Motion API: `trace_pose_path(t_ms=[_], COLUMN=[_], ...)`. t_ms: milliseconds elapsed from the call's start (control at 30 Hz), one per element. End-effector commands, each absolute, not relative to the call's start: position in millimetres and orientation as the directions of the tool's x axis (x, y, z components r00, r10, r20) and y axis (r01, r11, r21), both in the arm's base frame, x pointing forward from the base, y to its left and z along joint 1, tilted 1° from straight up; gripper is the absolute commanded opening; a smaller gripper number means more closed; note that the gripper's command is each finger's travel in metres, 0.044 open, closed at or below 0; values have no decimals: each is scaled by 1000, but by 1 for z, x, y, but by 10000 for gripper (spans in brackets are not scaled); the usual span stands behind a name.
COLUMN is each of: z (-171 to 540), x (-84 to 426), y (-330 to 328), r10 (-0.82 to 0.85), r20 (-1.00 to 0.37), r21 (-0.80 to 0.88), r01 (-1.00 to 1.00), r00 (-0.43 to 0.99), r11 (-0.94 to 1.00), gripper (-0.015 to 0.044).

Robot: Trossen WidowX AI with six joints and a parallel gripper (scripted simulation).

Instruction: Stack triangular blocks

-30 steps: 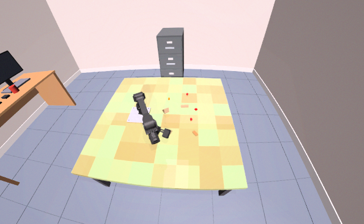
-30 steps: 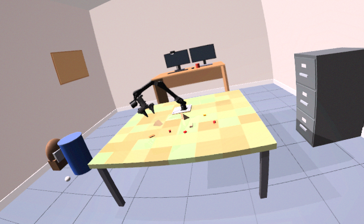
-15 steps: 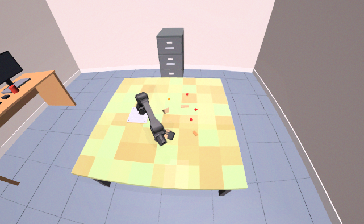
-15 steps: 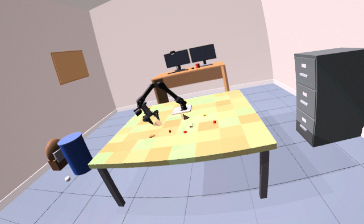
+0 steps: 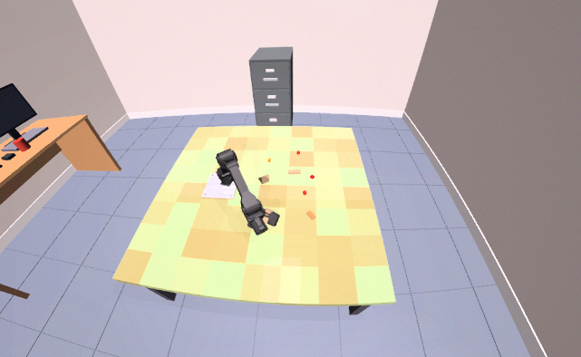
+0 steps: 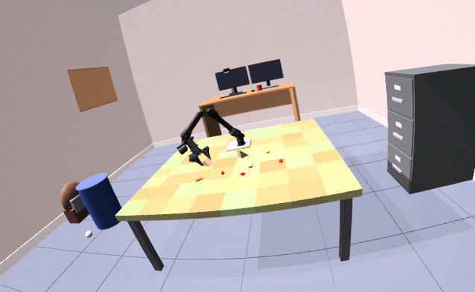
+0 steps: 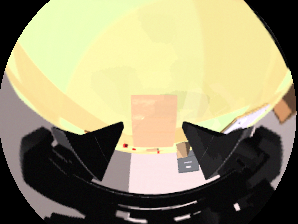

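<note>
The gripper [image 5: 269, 217] [image 6: 204, 156] [image 7: 153, 124] is spread wide, with the pinkish triangular block [image 6: 207, 161] [image 7: 154, 121] between its fingers (unpinched). The other triangular block [image 5: 264, 179] [image 6: 242, 153] [image 7: 183, 149] sits apart, nearer the tabletop edge [image 5: 275, 127] [image 6: 356, 192] facing the filing cabinet [image 5: 271, 86] [image 6: 400, 130] [image 7: 188, 163].

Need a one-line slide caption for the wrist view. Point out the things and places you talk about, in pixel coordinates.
Wrist view: black jaws stand open with a pale pinkish-tan block [image 7: 154, 121] between them, untouched, above the green-yellow-orange patchwork table [image 7: 150, 60].

Black arm [image 5: 241, 181] [image 6: 194, 124], green-yellow-orange patchwork tabletop [image 5: 227, 245] [image 6: 244, 200] [image 7: 150, 45]
</note>
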State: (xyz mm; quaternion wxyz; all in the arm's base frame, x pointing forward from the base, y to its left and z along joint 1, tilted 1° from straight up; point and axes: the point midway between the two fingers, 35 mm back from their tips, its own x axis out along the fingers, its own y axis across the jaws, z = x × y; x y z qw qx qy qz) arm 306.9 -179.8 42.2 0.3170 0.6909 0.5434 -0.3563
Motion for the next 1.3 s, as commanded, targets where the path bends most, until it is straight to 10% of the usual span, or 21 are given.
trace_pose_path(t_ms=[0,667,1267], z=[42,48,135], x=[307,307,303], y=[-180,-180,-177], r10=[525,524,521], r20=[-837,-837,-835], r21=[51,50,35], r01=[977,976,963], r00=[156,157,175], r11=[-208,-212,-267], gripper=[387,0,0])
